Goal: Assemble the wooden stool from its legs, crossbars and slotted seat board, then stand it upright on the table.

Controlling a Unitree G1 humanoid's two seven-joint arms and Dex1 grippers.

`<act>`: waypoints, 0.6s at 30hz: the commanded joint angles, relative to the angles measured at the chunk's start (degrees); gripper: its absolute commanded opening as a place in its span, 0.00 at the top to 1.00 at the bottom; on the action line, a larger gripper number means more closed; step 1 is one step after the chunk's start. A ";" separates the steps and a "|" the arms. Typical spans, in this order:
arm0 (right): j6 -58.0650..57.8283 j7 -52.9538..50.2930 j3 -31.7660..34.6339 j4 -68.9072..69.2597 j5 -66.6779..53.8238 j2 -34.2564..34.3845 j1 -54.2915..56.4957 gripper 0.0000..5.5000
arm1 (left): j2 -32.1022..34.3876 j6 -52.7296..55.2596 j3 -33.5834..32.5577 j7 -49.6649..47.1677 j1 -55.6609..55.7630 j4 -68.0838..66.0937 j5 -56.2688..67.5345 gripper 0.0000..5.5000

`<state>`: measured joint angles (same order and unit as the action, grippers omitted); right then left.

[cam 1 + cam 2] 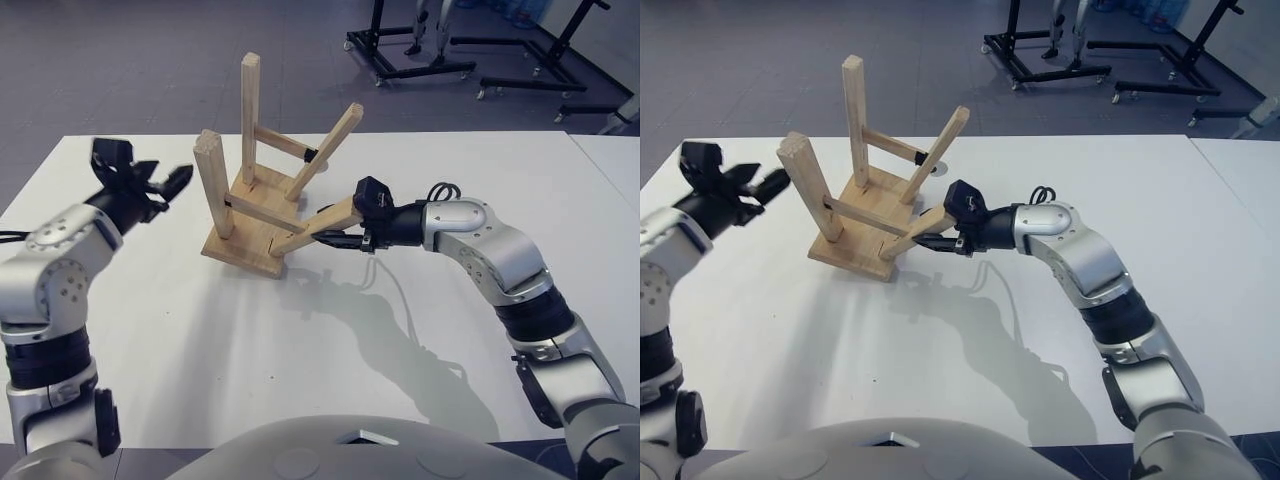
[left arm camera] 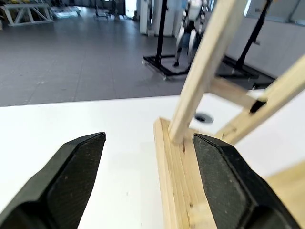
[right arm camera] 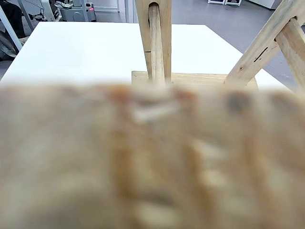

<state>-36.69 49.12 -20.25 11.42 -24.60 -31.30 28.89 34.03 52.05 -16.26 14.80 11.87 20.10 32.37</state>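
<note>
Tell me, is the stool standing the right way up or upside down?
Upside down. The stool has its seat board down on the table, and its legs stick up.

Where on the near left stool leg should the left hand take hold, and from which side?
Grip the near left leg above its crossbar, coming from the robot's left. The stool sits seat-down, so that leg stands free, flat-sided, facing the open left hand; the right hand holds the tilted leg.
</note>
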 commanded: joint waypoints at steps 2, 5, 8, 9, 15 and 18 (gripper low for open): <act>-5.03 1.10 -2.88 -3.02 1.39 1.38 0.84 0.62 | -0.97 -4.43 5.31 0.90 -4.64 1.72 -4.98 0.39; -5.36 0.93 -2.63 -2.79 1.30 2.09 1.33 0.62 | -2.45 -5.36 6.52 1.01 -5.07 1.83 -5.96 0.39; -5.80 0.17 -1.23 -2.19 0.57 3.23 1.48 0.62 | -3.46 -5.87 7.42 1.35 -5.01 1.57 -6.97 0.39; -5.91 -0.35 -0.18 -2.06 -0.05 3.99 1.63 0.62 | -3.78 -5.95 7.69 1.38 -5.14 1.49 -7.23 0.39; -6.01 -2.05 3.28 -1.53 -0.79 6.99 2.39 0.62 | -5.07 -6.75 8.98 2.19 -6.38 1.12 -9.09 0.39; -7.49 -4.31 5.65 -2.29 -1.77 9.67 3.89 0.62 | -5.49 -7.17 9.08 2.56 -7.04 0.79 -9.83 0.39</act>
<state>-42.02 46.56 -15.92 9.91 -24.72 -24.46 31.40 29.67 45.50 -9.36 15.12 5.26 20.97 21.88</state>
